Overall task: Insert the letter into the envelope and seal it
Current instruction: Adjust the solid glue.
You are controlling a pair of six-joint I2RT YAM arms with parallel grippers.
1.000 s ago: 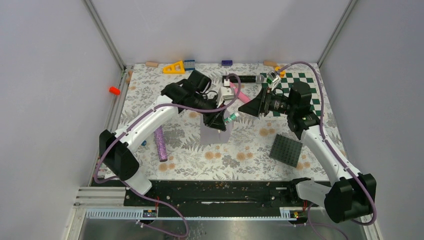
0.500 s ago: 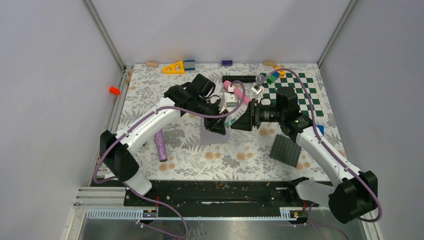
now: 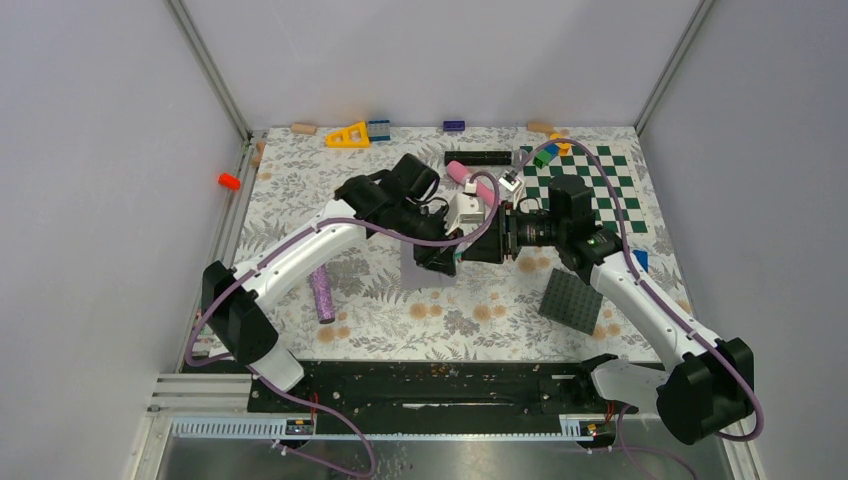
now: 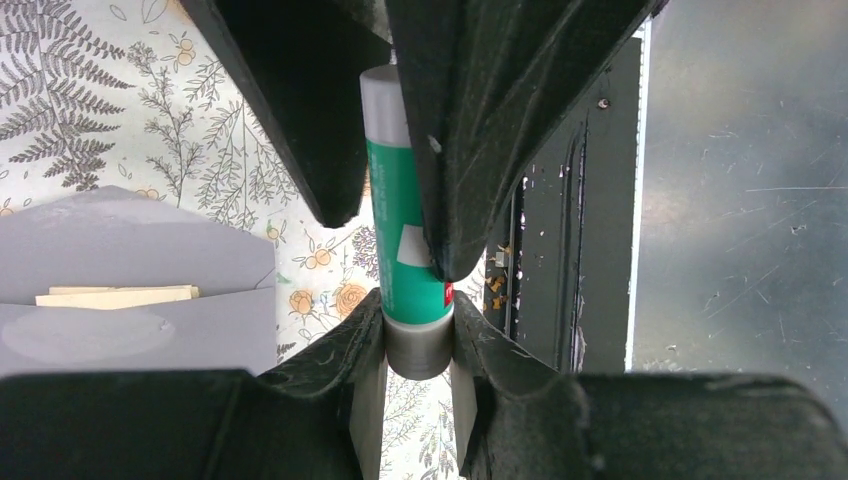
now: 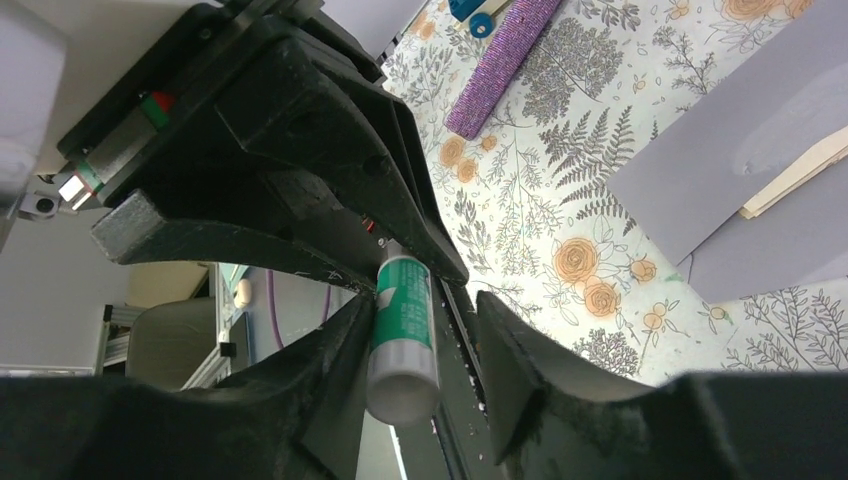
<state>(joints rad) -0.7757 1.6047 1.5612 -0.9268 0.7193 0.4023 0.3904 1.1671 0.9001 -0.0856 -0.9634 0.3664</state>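
Starting at the left, the left gripper (image 4: 418, 335) is closed down narrow on the dark grey end of a green glue stick (image 4: 405, 230), and we read that as a firm hold. Just beside it, lower and on its left in the wrist view, the envelope (image 4: 130, 250) lies flat on the floral table cover (image 3: 300, 180) with its flap open. The tan edge of the letter (image 4: 115, 296) shows inside the pocket, so we judge the inserting done and the sealing not yet begun. From above, the envelope sits partly hidden under the left gripper, nearer that arm than the other. What matters for the next move is the stick's long axis. It runs from the left gripper straight across towards the right arm, and its pale end points into the right gripper (image 5: 422, 305). The two grippers meet nose to nose over the middle of the table. The right gripper stands partly open, one finger on each side of the pale end. A gap shows on one side, so we would not call it a grip. We cannot tell for certain which end is the cap. If it is the pale one, the right jaws should close square on it and pull along that axis, away from the left gripper.
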